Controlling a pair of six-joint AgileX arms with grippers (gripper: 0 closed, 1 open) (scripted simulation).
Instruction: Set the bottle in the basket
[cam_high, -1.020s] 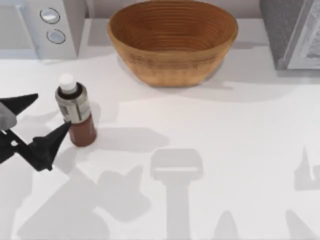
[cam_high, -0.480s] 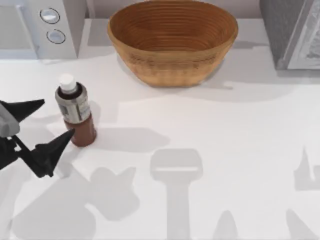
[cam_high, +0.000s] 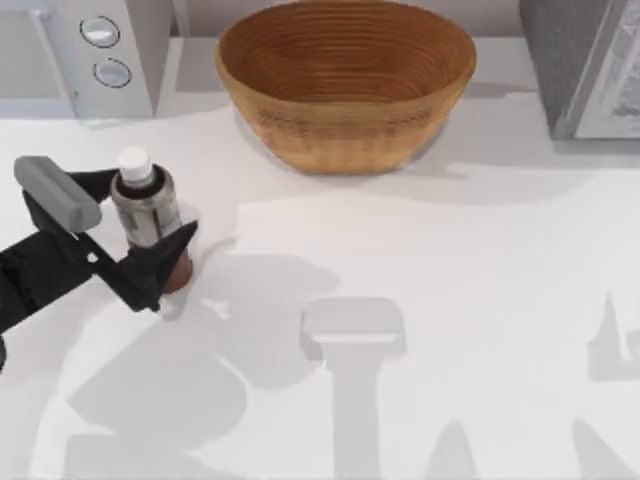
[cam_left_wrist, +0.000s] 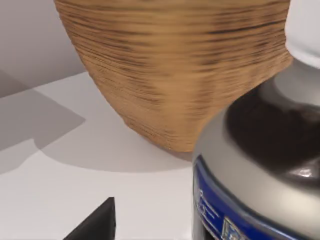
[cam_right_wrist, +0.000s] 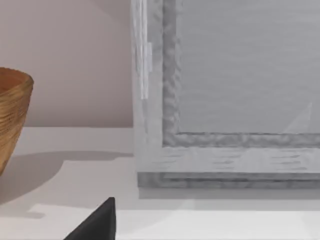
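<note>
The bottle (cam_high: 150, 215) stands upright on the white table at the left: reddish-brown, with a grey label band and a white cap. My left gripper (cam_high: 150, 222) is open and straddles it, one finger (cam_high: 100, 185) behind the label and the other (cam_high: 165, 258) in front of the base. The left wrist view shows the bottle (cam_left_wrist: 250, 165) very close, with the basket (cam_left_wrist: 175, 75) beyond it. The tan wicker basket (cam_high: 345, 110) sits at the back centre, with nothing showing inside. A dark edge of my right gripper (cam_right_wrist: 95, 225) shows in the right wrist view, far from the bottle.
A white appliance with two round knobs (cam_high: 95, 50) stands at the back left, close behind the bottle. A grey box-like unit (cam_high: 585, 65) fills the back right corner. Bare tabletop (cam_high: 450, 300) lies between the bottle and the basket, crossed by arm shadows.
My left gripper has advanced to the right, from beside the bottle to around it. The bottle and basket have not moved.
</note>
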